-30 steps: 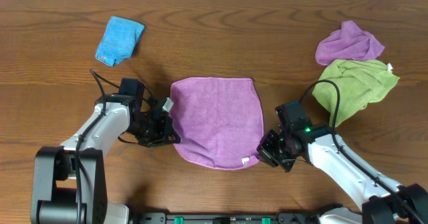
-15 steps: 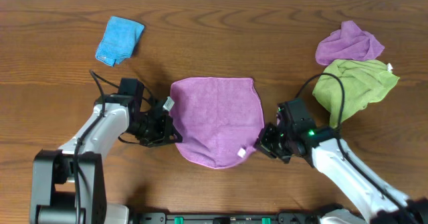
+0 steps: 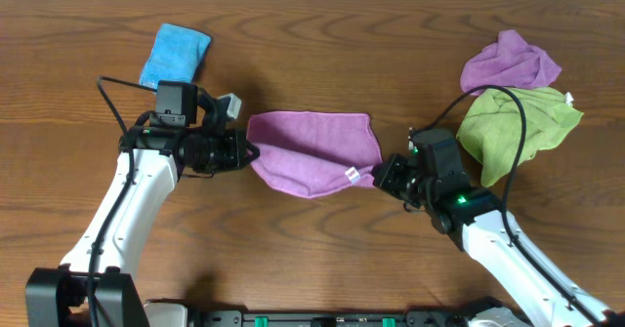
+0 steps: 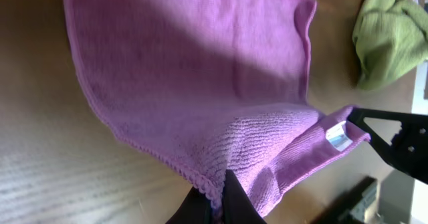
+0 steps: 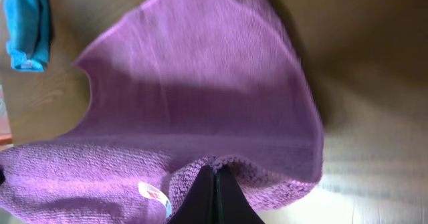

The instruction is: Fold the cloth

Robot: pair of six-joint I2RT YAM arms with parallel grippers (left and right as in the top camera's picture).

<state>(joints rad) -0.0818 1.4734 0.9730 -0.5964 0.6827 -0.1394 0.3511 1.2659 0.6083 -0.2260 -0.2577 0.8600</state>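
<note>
1. The purple cloth point(image 3: 312, 151) is in the middle of the table point(image 3: 312, 54), between the two arms.
2. The far edge of the purple cloth lies flat on the wood. The near part is lifted off the table and hangs in a soft curve.
3. The left end effector point(image 3: 246, 152) is at the left side of the purple cloth. Its two fingers point(image 4: 231, 200) are pressed together on the edge of the cloth, and they pinch it tight. You can see this best in the left wrist view.
4. The right end effector point(image 3: 379, 176) is at the right side of the purple cloth. Its dark fingers point(image 5: 224, 197) are pressed together too, with a bit of the cloth's hem pinched between them.
5. A little white tag point(image 3: 354, 175) sticks out from the cloth, close to the right end effector.
6. In both wrist views the lifted part of the cloth bends over the flat part, so you can see its fuzzy side.
7. A folded blue cloth point(image 3: 174, 58) lies at the far left of the table, well apart from the purple cloth.
8. A green cloth point(image 3: 518, 122) lies in a bunch at the far right.
9. A small purple heap point(image 3: 510, 63) sits just behind the green cloth and touches it.
</note>
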